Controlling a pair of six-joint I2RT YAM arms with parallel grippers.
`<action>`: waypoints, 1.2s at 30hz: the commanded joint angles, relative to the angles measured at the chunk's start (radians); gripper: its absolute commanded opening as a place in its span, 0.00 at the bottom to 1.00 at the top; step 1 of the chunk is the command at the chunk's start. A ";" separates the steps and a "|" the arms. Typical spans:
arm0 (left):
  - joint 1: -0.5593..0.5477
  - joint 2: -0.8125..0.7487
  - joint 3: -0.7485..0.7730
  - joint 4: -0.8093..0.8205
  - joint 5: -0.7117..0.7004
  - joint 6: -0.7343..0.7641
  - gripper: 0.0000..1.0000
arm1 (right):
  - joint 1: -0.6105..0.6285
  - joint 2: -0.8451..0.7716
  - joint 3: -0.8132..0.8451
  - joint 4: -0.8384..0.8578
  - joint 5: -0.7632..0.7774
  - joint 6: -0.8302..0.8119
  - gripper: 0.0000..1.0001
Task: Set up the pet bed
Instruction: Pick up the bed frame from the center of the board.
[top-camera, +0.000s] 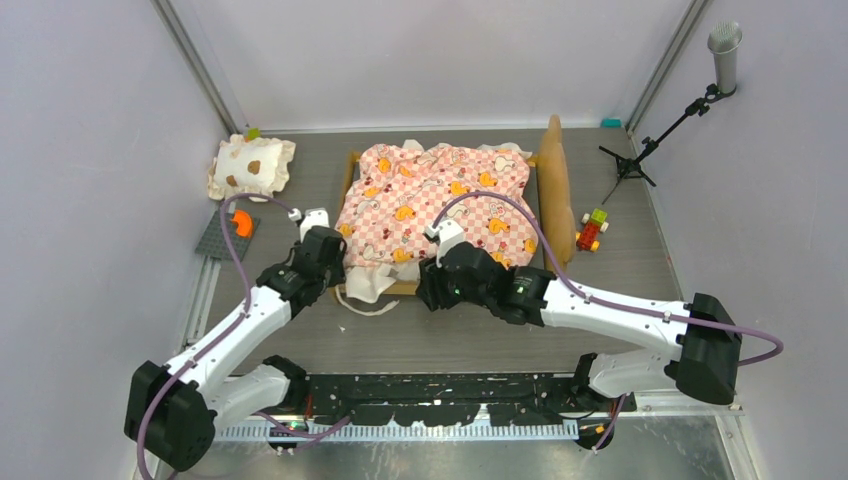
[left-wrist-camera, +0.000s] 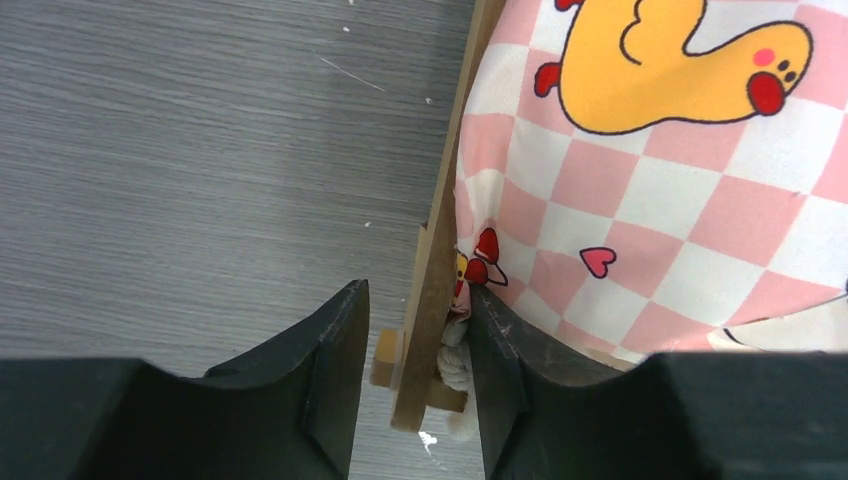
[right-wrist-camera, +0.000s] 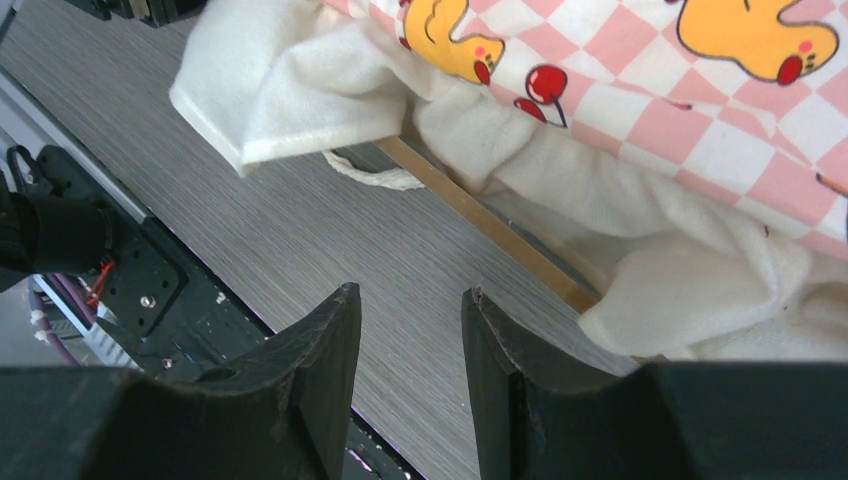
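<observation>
The pet bed (top-camera: 349, 172) lies in the middle of the table, its light-wood headboard (top-camera: 555, 190) on the right. The pink checkered mattress (top-camera: 435, 200) with orange animals sits rumpled on it, and a cream ruffle (top-camera: 368, 283) spills over the near left corner. My left gripper (top-camera: 335, 255) straddles the left side rail (left-wrist-camera: 440, 260) at that corner. The inner finger touches the mattress (left-wrist-camera: 650, 180); a gap shows between the outer finger (left-wrist-camera: 335, 350) and the rail. My right gripper (right-wrist-camera: 410, 292) hangs open and empty over bare table beside the near rail (right-wrist-camera: 480, 215).
A cream pillow with brown spots (top-camera: 252, 166) lies at the back left. A grey plate (top-camera: 222, 240) with an orange piece (top-camera: 241, 222) is beside the left arm. Toy blocks (top-camera: 592, 230) and a microphone stand (top-camera: 680, 120) are on the right. A white cord (right-wrist-camera: 375, 178) trails by the ruffle.
</observation>
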 joint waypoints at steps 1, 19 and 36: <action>-0.003 0.020 -0.027 0.065 0.030 0.006 0.41 | 0.007 -0.052 -0.029 0.042 0.017 0.030 0.47; -0.003 0.081 0.244 -0.102 0.249 -0.028 0.00 | 0.111 -0.138 -0.363 0.532 0.178 0.013 0.47; -0.002 0.153 0.433 -0.198 0.317 -0.046 0.00 | 0.282 0.499 -0.412 1.511 0.668 -0.001 0.56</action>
